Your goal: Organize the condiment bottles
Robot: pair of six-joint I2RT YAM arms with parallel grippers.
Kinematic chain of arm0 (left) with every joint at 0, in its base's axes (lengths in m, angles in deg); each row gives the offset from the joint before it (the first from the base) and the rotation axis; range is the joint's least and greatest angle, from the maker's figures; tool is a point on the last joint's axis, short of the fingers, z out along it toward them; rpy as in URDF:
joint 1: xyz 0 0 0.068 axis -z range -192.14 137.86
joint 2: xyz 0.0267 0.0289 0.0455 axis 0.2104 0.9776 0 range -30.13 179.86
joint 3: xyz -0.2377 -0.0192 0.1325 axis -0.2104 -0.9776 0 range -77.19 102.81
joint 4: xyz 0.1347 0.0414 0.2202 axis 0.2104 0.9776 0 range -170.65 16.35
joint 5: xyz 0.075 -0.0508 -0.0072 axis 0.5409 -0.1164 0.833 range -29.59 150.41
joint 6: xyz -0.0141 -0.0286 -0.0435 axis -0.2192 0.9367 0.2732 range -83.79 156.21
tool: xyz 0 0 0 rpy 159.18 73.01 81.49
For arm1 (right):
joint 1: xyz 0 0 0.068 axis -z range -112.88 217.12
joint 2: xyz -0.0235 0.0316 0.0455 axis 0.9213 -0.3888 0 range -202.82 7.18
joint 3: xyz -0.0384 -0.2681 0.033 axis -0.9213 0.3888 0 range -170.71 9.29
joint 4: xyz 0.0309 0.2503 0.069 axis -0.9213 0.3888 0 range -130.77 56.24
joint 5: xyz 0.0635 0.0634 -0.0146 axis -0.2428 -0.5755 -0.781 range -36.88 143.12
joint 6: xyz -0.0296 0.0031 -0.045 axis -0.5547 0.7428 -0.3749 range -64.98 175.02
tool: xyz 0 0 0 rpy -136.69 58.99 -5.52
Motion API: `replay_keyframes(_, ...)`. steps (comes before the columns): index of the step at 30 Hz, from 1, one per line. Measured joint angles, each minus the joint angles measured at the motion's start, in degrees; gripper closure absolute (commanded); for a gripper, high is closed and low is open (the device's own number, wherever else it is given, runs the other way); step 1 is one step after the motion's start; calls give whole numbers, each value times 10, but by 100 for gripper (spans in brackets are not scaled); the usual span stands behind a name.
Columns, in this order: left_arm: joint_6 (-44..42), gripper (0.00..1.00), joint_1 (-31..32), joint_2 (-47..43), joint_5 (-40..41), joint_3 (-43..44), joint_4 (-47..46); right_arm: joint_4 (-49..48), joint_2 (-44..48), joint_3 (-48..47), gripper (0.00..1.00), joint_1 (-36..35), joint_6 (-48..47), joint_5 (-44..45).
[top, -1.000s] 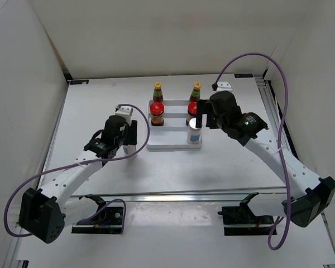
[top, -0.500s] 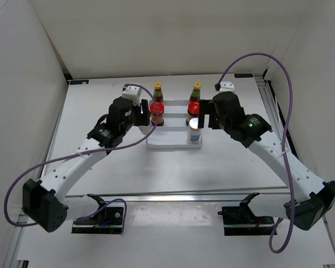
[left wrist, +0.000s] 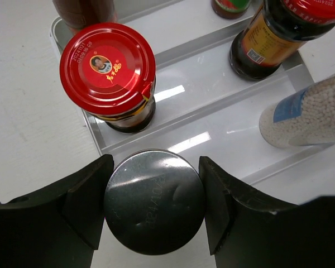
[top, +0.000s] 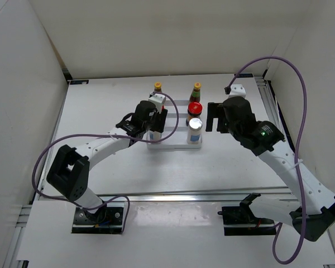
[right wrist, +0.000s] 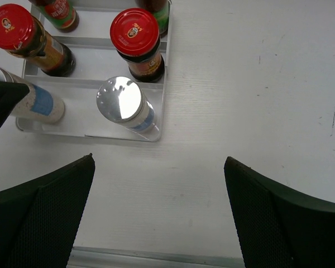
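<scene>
My left gripper (left wrist: pixel 154 215) is shut on a silver-topped shaker (left wrist: pixel 154 201), held over the front left corner of the white stepped tray (left wrist: pixel 212 72). Whether it rests on the step I cannot tell. Behind it stands a red-lidded jar (left wrist: pixel 107 67). From above, the left gripper (top: pixel 151 128) hides most of that jar. On the tray's right side stand a second shaker (right wrist: pixel 120 99), a red-lidded jar (right wrist: pixel 135 30) and, at the back, a yellow-capped sauce bottle; another stands at the back left. My right gripper (right wrist: pixel 159 206) is open and holds nothing, over bare table just right of the tray (top: pixel 173 146).
White walls close in the table on the left, back and right. A metal rail (top: pixel 173 196) runs along the near edge. Purple cables (top: pixel 293 84) loop from both arms.
My left arm has swung right and carried its shaker from left of the tray to the tray's front left corner. My right gripper has drawn back rightward from the right shaker.
</scene>
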State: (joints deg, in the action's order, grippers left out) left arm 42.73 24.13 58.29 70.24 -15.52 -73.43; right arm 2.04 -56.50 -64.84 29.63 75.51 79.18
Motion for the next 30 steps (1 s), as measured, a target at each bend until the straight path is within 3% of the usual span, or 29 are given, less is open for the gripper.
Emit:
replay_keyframes(4, -10, 89, 0, 22, -3, 1, -30, 9, 1, 0, 0, 0, -2, 6)
replay_keyframes(7, -16, 75, 0, 31, -5, 9, -33, 9, 1, 0, 0, 0, -3, 8)
replay_keyframes(8, -17, 66, 0, 33, -6, 11, -34, 10, 1, 0, 0, 0, -4, 8)
replay_keyframes(9, -19, 41, 0, 33, -7, 11, -34, 10, 1, 0, 0, 0, -4, 8)
replay_keyframes(11, -23, 26, 0, 33, -8, 11, -33, 10, 1, 0, 0, 0, -5, 8)
replay_keyframes(12, -24, 0, 0, 33, -9, 12, -32, 10, 0, 0, 0, 0, -5, 8)
replay_keyframes(23, -51, 0, 0, 16, 22, 50, -4, 33, -48, -27, 0, 0, -3, 21)
replay_keyframes(30, -83, 0, 0, -43, 44, 149, 31, 30, -55, -19, 0, 0, 2, 13)
